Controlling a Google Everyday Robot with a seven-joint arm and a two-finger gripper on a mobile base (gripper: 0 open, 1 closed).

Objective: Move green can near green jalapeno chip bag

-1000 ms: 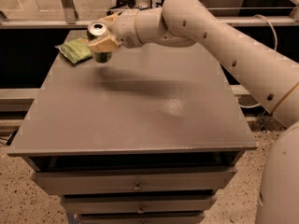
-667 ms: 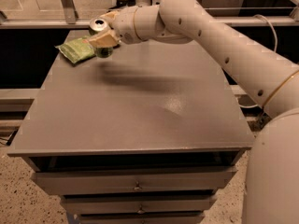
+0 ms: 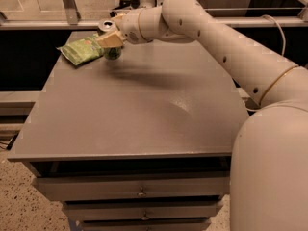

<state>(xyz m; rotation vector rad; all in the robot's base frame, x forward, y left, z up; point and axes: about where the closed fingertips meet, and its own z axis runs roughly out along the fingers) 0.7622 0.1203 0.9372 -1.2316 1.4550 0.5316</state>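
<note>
The green can (image 3: pixel 112 52) stands upright at the far left of the grey table (image 3: pixel 139 109), its silver top showing above the fingers. My gripper (image 3: pixel 111 37) is shut on the green can, with a cream finger (image 3: pixel 110 39) across its front. The green jalapeno chip bag (image 3: pixel 80 48) lies flat just left of the can, light green with a small red logo patch. The can's base is at or just above the table surface, close beside the bag's right edge. My white arm reaches in from the right across the back of the table.
The table's front face has drawers with small handles (image 3: pixel 140 192). A metal rail (image 3: pixel 240 22) runs behind the table. The speckled floor (image 3: pixel 19 201) shows at the lower left.
The gripper with the can has shifted slightly and come lower beside the chip bag. The arm has swung a little toward the camera.
</note>
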